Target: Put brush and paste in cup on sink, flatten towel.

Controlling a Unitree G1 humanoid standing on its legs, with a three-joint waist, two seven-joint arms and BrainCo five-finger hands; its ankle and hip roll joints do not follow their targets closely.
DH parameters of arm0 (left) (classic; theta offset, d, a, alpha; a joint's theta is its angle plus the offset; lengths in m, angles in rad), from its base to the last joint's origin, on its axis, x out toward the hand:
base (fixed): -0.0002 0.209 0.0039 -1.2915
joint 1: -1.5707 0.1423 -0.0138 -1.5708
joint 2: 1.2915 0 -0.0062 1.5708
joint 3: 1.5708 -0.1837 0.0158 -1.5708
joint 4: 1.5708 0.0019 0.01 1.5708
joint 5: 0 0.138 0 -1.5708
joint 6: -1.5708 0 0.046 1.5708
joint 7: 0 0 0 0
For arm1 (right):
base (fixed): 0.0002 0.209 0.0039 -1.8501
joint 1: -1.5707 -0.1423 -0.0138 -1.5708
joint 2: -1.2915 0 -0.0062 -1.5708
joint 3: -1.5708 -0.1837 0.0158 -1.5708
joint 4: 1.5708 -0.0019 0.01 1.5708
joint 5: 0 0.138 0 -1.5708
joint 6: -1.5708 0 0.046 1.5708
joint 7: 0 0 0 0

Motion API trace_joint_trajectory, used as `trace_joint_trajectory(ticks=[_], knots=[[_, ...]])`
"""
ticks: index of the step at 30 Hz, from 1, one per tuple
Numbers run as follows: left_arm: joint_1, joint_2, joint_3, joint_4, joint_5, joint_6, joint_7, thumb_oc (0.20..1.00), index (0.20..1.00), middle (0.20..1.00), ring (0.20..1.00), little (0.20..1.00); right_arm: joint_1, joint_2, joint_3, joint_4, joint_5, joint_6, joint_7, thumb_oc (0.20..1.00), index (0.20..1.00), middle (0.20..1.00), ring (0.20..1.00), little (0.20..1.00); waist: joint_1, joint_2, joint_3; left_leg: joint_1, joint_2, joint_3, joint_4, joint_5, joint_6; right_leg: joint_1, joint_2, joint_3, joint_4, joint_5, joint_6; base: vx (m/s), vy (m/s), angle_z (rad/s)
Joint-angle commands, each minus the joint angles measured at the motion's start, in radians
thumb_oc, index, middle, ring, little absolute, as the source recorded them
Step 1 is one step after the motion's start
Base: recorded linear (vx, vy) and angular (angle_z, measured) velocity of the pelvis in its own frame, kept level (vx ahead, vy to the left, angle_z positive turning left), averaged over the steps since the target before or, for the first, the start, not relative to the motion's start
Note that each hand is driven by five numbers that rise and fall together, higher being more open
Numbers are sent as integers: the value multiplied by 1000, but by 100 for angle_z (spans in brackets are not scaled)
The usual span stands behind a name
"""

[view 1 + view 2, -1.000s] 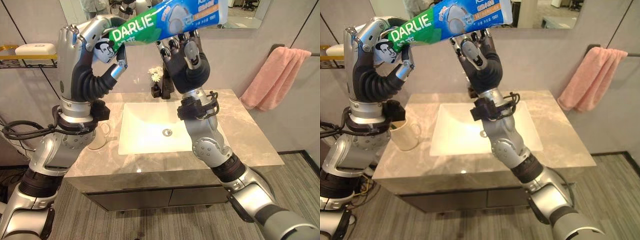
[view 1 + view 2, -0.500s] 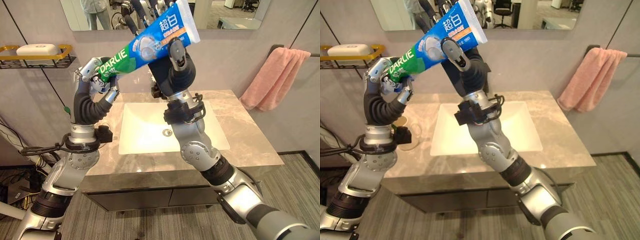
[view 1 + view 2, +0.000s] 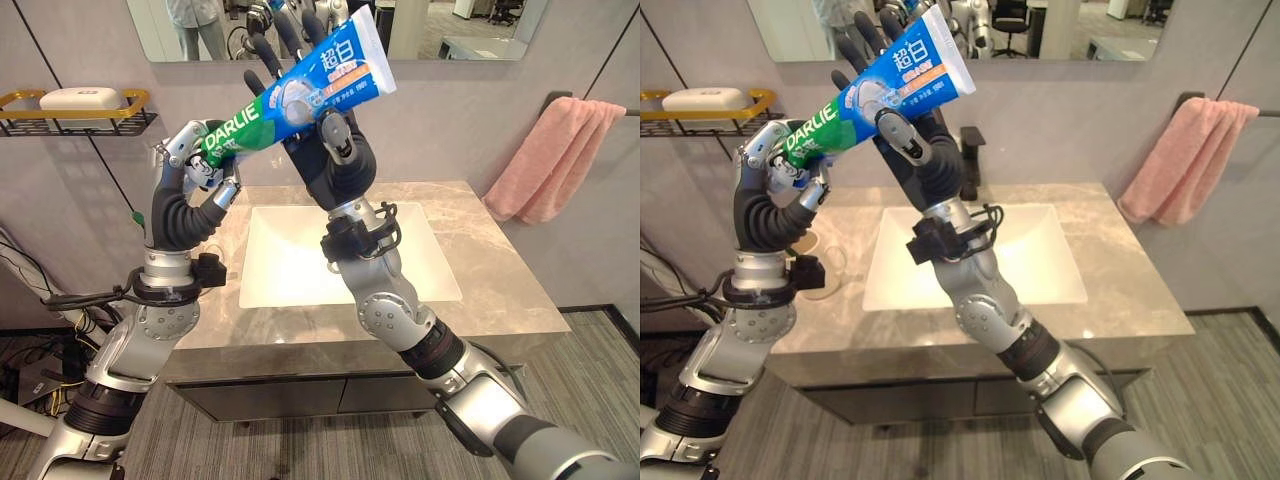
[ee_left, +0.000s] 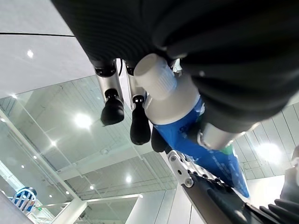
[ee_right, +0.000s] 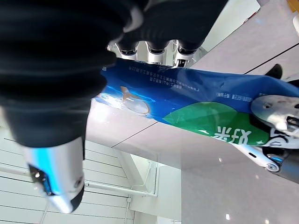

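Wall shelf (image 3: 75, 118), at 10 o'clock from the basin: a gold wire rack carrying a white soap bar (image 3: 78, 98).

Cup (image 3: 823, 268): cream mug standing on the tabletop (image 3: 500, 290) at 9 o'clock of the sink (image 3: 300, 265), partly hidden behind the left arm.

Left hand (image 3: 195, 160): raised above the tabletop's left part, fingers curled round the cap end of the toothpaste tube (image 3: 300, 90). The left wrist view shows the white cap (image 4: 156, 77) projecting from the grasp, with dark fingertips (image 4: 112, 109) just beside it.

Toothpaste tube: held in the air between both hands, above the sink's rear left. Long axis slanted; the green cap end is low toward 8 o'clock, the blue flat crimped end high toward 2 o'clock, reaching in front of the mirror (image 3: 470, 25).

Right hand (image 3: 335, 165): upright behind the middle of the tube, thumb in front of the tube and fingers reaching up behind it. Its wrist view shows fingers (image 5: 154, 51) laid along the blue tube wall; it is open, not gripping the tube.

Faucet (image 3: 971, 160): dark, at 12 o'clock of the sink.

Towel (image 3: 545, 155): pink, hanging bunched on a wall bar at 2 o'clock, well apart from both hands.
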Motion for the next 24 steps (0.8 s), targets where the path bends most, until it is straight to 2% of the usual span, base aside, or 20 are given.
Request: trace_joint_trajectory(ticks=[1, 2, 4, 5, 6, 8, 17, 18, 19, 20, 24], knots=[[-79, 6, -6, 19, -30, -9, 24, 200, 200, 200, 200, 200, -37, 7, -21, -7, 8, -26, 22, 586, 586, 586, 586, 586, 15, -41, -30, 23, 76, -9, 13, -68, -32, -52, -115, -32, -2, 79, 39, 0, 0, 0], [-77, 6, -5, 18, -30, -9, 23, 200, 200, 200, 200, 200, -36, 7, -21, -8, 8, -25, 21, 586, 586, 586, 586, 586, 15, -41, -30, 24, 77, -10, 13, -68, -32, -51, -114, -32, -2, 79, 39, 0, 0, 0], [-72, 3, -11, 22, -42, -10, 17, 200, 200, 200, 200, 200, -34, 6, -21, -7, 7, -26, 16, 507, 507, 507, 507, 507, 15, -41, -29, 24, 77, -10, 13, -68, -32, -51, -114, -32, -2, 78, 38, 12, -2, 5], [-71, -2, -17, 28, -52, -9, 13, 200, 200, 200, 200, 200, -34, 9, -19, -4, 10, -25, 15, 420, 420, 420, 420, 420, 16, -40, -28, 24, 78, -10, 13, -67, -32, -51, -114, -33, -2, 78, 38, 6, -1, 5], [-69, -3, -18, 30, -54, -8, 12, 200, 200, 200, 200, 200, -34, 9, -20, -3, 10, -26, 12, 395, 395, 395, 395, 395, 16, -41, -27, 24, 78, -11, 13, -68, -32, -50, -114, -33, -2, 78, 38, 6, 0, 6], [-67, -5, -24, 32, -56, -7, 7, 200, 200, 200, 200, 200, -34, 12, -20, -3, 7, -26, 8, 200, 200, 200, 200, 200, 16, -41, -27, 24, 78, -10, 13, -67, -31, -51, -114, -34, -2, 78, 38, 8, -2, 6], [-58, -8, -41, 50, -68, -2, 1, 200, 200, 200, 200, 200, -33, 23, -27, 10, -8, -35, -22, 200, 200, 200, 200, 200, 16, -39, -24, 23, 77, -13, 13, -68, -29, -48, -113, -35, -2, 74, 37, 3, 0, 1], [-56, -10, -40, 52, -65, 1, 2, 272, 272, 272, 272, 272, -32, 26, -29, 10, -10, -38, -26, 200, 200, 200, 200, 200, 16, -39, -24, 23, 77, -14, 13, -68, -30, -47, -113, -36, -2, 74, 37, 0, 0, 0], [-56, -10, -40, 52, -65, 1, 2, 555, 555, 555, 555, 555, -32, 26, -29, 10, -10, -38, -26, 200, 200, 200, 200, 200, 16, -39, -24, 23, 77, -14, 13, -68, -30, -47, -113, -36, -2, 74, 37, 0, 0, 0], [-36, -13, -31, 57, -43, 15, 13, 1000, 1000, 1000, 1000, 1000, -30, 27, -42, 9, -24, -49, -47, 200, 200, 200, 200, 200, 18, -37, -23, 21, 76, -17, 13, -67, -30, -44, -112, -40, -2, 73, 35, 0, 0, 0], [5, -3, -4, 39, -12, 19, 31, 1000, 1000, 1000, 1000, 1000, -33, 30, -73, 7, -50, -68, -74, 200, 200, 200, 200, 200, 28, -35, -18, 16, 74, -27, 13, -65, -29, -39, -113, -48, -2, 69, 33, 8, -3, 2]])
